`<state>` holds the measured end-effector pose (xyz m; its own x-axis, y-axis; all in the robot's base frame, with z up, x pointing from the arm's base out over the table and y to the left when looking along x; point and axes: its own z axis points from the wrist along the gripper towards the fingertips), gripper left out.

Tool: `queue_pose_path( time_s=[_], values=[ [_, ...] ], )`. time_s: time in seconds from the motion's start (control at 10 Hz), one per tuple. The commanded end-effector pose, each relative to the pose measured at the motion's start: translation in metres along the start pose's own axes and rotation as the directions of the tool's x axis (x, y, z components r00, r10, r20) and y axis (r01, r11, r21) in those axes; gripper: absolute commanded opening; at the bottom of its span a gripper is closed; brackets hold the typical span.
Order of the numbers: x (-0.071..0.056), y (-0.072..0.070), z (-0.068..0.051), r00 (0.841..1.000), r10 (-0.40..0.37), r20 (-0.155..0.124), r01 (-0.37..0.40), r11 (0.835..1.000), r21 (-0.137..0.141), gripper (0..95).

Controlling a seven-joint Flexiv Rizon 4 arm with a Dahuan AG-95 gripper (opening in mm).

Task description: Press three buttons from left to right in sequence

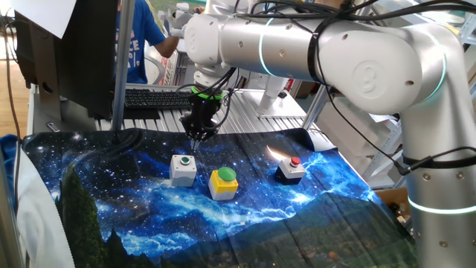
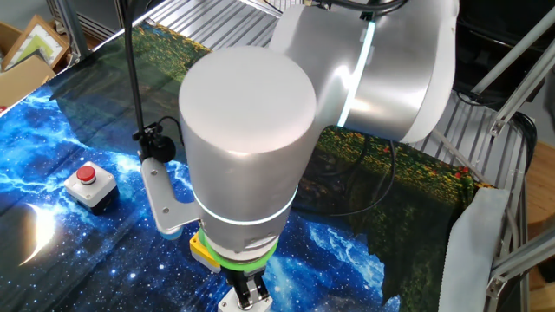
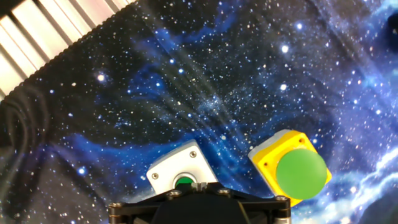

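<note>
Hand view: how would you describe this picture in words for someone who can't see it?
Looking down from the robot's hand at a starry blue cloth, a grey box with a small green button sits just ahead of the hand's dark edge. A yellow box with a big green dome stands to its right.

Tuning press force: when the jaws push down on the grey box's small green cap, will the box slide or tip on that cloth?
Probably stays put: the grey box looks squat and sits flat on the galaxy cloth. The cap is centred on top, so a straight-down push likely won't tip it. The cloth shows folds, so an off-centre push might shift it.
</note>
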<state>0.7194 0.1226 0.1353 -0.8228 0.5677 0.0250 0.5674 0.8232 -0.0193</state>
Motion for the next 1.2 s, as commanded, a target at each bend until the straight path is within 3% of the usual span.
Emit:
queue_pose_path(
  time_s=[0.1, 0.5, 0.9, 1.2],
  values=[
    [-0.0045, -0.0026, 0.0032, 0.998, -0.056, 0.004, 0.056, 0.998, 0.009, 0.0],
    [-0.0064, -0.0034, 0.0042, 0.987, -0.164, 0.003, 0.164, 0.986, 0.009, 0.0],
    [-0.0064, -0.0034, 0.0042, 0.963, -0.267, 0.035, 0.267, 0.964, -0.004, 0.0],
    [-0.0066, -0.0045, 0.0036, 0.963, -0.270, 0.017, 0.270, 0.963, 0.005, 0.0]
  ],
)
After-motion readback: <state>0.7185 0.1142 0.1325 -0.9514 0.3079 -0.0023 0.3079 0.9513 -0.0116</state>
